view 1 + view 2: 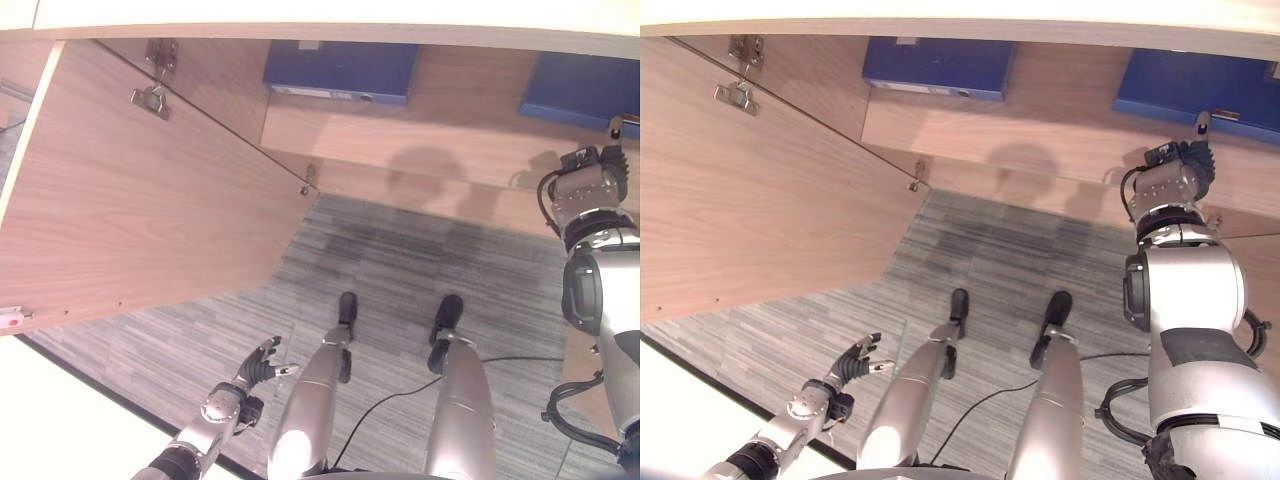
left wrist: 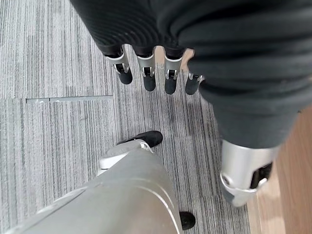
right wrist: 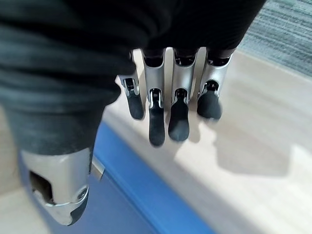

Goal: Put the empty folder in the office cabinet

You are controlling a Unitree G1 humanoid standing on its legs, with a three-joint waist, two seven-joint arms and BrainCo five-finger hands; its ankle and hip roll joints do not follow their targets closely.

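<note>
A blue folder [image 1: 585, 92] lies on the wooden cabinet shelf [image 1: 450, 125] at the right. My right hand [image 1: 1188, 165] hovers just in front of it, open, with straight fingers [image 3: 178, 114] and nothing in them. In the right wrist view the blue folder [image 3: 131, 195] lies on the shelf just past the thumb, apart from the hand. A second blue folder [image 1: 340, 70] lies further left on the same shelf. My left hand [image 1: 262, 365] hangs low by my left side over the carpet, open and holding nothing, its fingers [image 2: 146, 75] relaxed.
The cabinet's wooden door [image 1: 130, 200] stands swung open on the left, with metal hinges [image 1: 152, 98] near its top. Grey striped carpet [image 1: 400, 260] covers the floor in front of the cabinet. A pale top panel [image 1: 330, 18] runs above the shelf.
</note>
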